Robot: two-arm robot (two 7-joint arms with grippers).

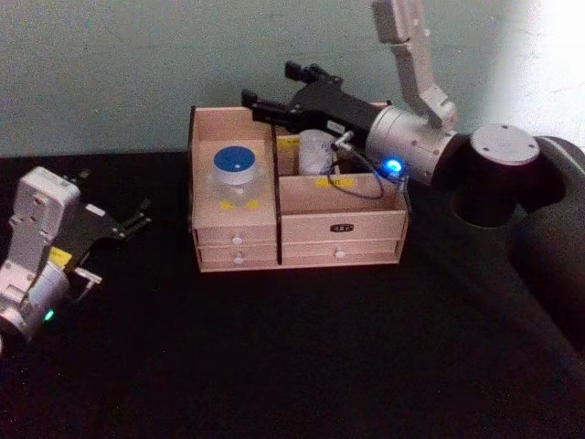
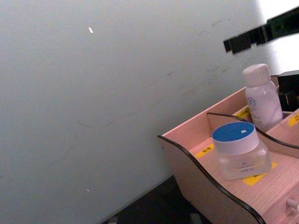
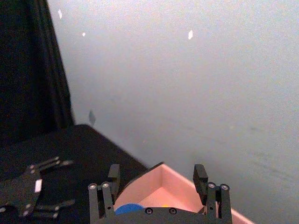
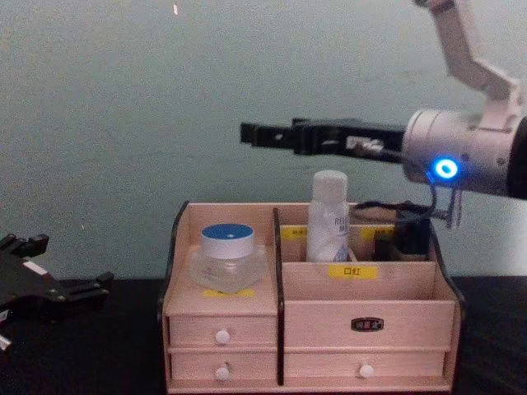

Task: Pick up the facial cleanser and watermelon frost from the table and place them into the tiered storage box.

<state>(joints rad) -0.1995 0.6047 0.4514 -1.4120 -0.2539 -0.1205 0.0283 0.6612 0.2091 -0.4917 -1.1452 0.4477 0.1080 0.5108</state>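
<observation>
The tiered storage box (image 1: 343,206) (image 4: 362,284) (image 2: 196,163) stands at the back of the black table. A clear jar with a blue lid (image 1: 235,169) (image 4: 228,251) (image 2: 236,144) sits on its left tier. A white capped bottle (image 1: 313,151) (image 4: 328,218) (image 2: 261,100) stands upright in the rear middle compartment. I cannot tell which of them is the facial cleanser and which the watermelon frost. My right gripper (image 1: 270,84) (image 4: 247,133) (image 3: 157,173) hovers open and empty above the box, well over the bottle's cap. My left gripper (image 1: 137,218) (image 4: 72,262) (image 3: 71,183) rests open and low, left of the box.
A grey-green wall rises right behind the box. A dark object (image 4: 408,239) fills the rear right compartment. A thin cable (image 1: 366,187) from the right arm droops over the box's right side. Black cloth (image 1: 302,357) covers the table in front.
</observation>
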